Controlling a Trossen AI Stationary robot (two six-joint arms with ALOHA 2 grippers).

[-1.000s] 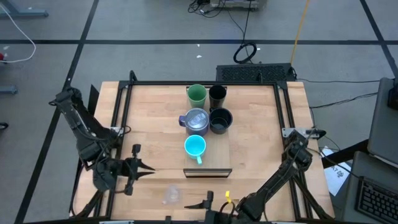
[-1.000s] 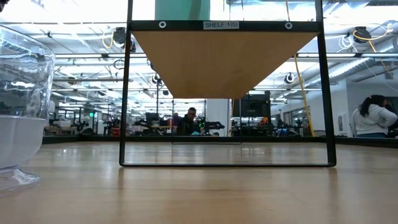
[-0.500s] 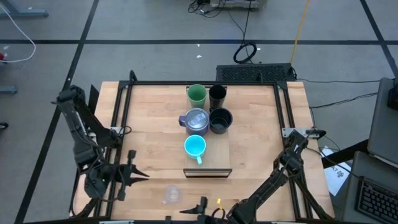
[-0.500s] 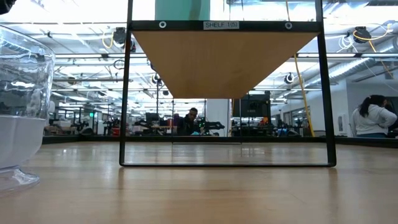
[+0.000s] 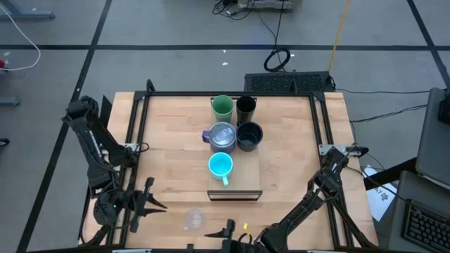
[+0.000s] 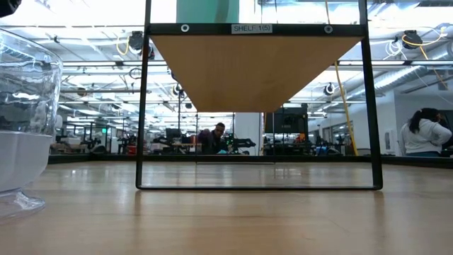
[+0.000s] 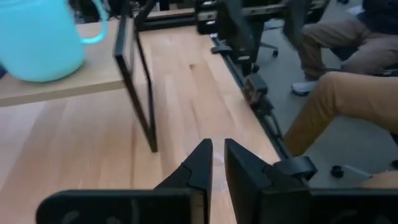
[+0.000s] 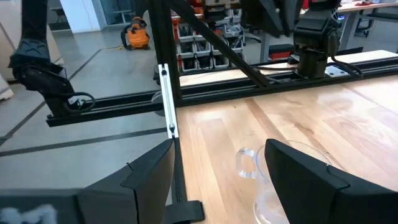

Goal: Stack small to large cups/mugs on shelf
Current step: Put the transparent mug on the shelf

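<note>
Five cups stand on the light-wood shelf [image 5: 246,172]: green cup [image 5: 222,107], slim black tumbler [image 5: 245,107], lavender-grey mug [image 5: 221,135], wide black mug [image 5: 249,135] and cyan mug [image 5: 221,166]. The cyan mug also shows in the left wrist view [image 7: 40,37]. The small clear glass [image 5: 193,219] stands on its foot on the tabletop near the front edge, and looms at the low view's left [image 6: 21,127]. My left gripper [image 5: 163,206] is shut and empty, left of the glass. My right gripper [image 8: 217,180] is open, with the glass [image 8: 280,183] ahead of its fingers, untouched.
A black metal frame [image 5: 232,93] borders the table, and black legs carry the raised shelf, whose underside shows in the low view [image 6: 255,71]. A seated person's legs [image 7: 336,99] show beyond the table's edge. Bare tabletop [image 5: 169,140] lies left and right of the shelf.
My left gripper has moved toward the table's near edge and a little left, staying shut. My right gripper has moved lower. The cups and the glass have not moved.
</note>
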